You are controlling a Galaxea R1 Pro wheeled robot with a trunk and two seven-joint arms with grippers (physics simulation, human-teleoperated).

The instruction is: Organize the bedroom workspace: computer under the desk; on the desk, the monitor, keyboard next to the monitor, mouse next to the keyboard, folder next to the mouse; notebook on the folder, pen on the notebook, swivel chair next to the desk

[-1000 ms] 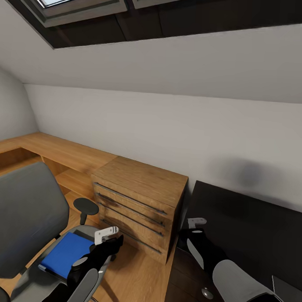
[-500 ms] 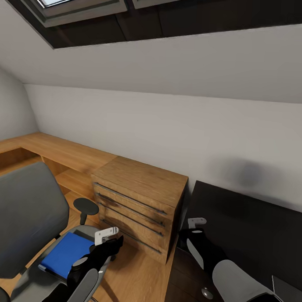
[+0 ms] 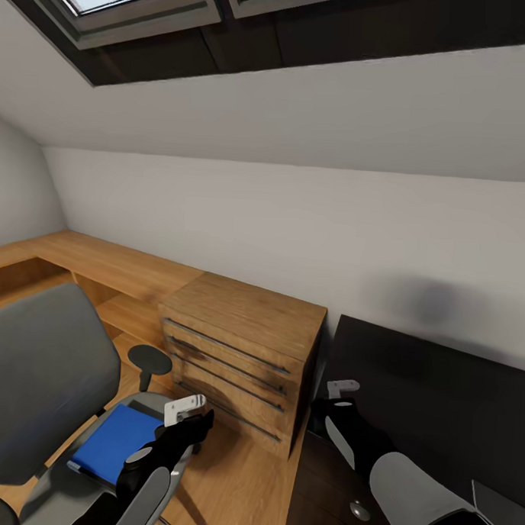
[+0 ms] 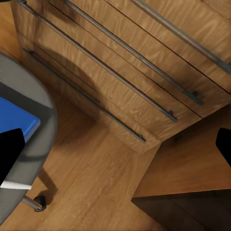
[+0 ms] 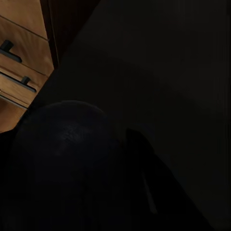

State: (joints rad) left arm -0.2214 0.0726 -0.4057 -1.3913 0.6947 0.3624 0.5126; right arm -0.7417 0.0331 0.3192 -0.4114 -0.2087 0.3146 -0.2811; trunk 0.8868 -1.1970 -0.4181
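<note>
Currently: both arms poised, folder on chair seat

We note the blue folder lying flat on the swivel chair seat, beside the light-wood chest of drawers. Our left gripper hovers at the folder's near edge; our right gripper sits over the black desk. We cannot tell either grip state.

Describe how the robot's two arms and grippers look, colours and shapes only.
Both arms are glossy black with rounded light grey shell panels along the forearms. The left gripper and the right gripper each end in a small boxy pale grey block. In the left wrist view, a black finger shows as a flat silhouette.
</note>
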